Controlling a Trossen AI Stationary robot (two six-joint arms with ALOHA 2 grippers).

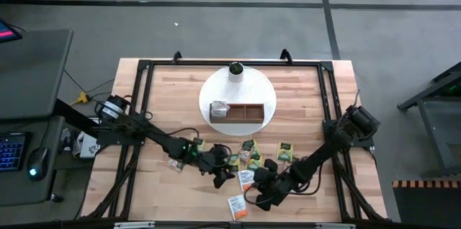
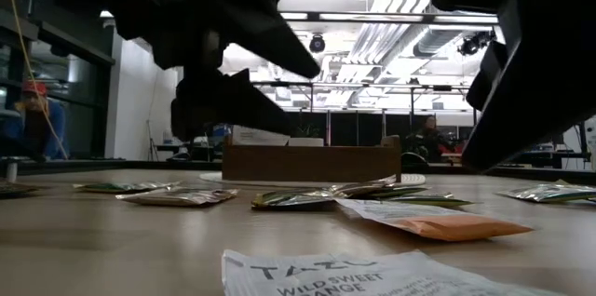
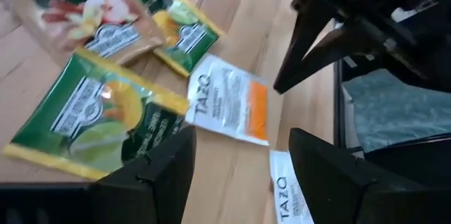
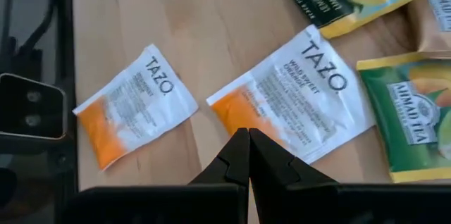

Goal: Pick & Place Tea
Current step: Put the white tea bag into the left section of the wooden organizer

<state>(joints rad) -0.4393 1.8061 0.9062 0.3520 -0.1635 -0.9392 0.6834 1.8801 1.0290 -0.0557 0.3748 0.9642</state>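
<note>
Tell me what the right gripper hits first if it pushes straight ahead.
Probably the white-and-orange Tazo sachet: the right gripper, jaws shut, points at its orange end, though its height above it is unclear.

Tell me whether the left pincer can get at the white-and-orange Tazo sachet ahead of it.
Probably yes: the left pincer is open, the Tazo sachet lies flat and uncovered just ahead, though the right arm crowds close.
</note>
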